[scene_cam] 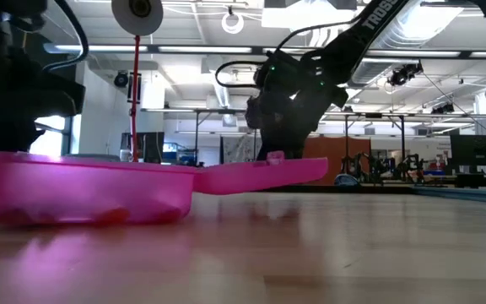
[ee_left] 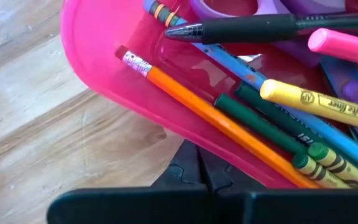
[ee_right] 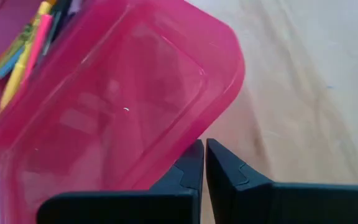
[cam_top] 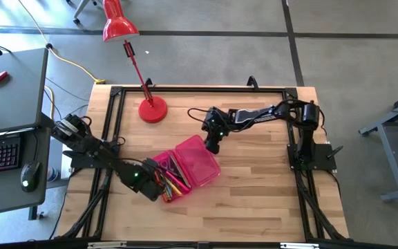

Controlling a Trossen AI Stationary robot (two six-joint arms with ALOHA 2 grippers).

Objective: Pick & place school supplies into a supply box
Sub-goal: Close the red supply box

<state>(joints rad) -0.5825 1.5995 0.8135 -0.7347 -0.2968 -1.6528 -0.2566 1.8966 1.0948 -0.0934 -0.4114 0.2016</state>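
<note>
High view shows us the supply box [cam_top: 185,169] lying open mid-tabletop [cam_top: 254,200], pencils [cam_top: 170,181] inside, its lid just beside the right tool [cam_top: 213,146], fingers together, nearer than the left tool [cam_top: 152,188], also shut.

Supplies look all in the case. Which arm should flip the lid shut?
Right, probably. The right gripper sits at the open lid's free edge, fingers shut. The left gripper is at the tray end by the pencils, away from the lid.
</note>
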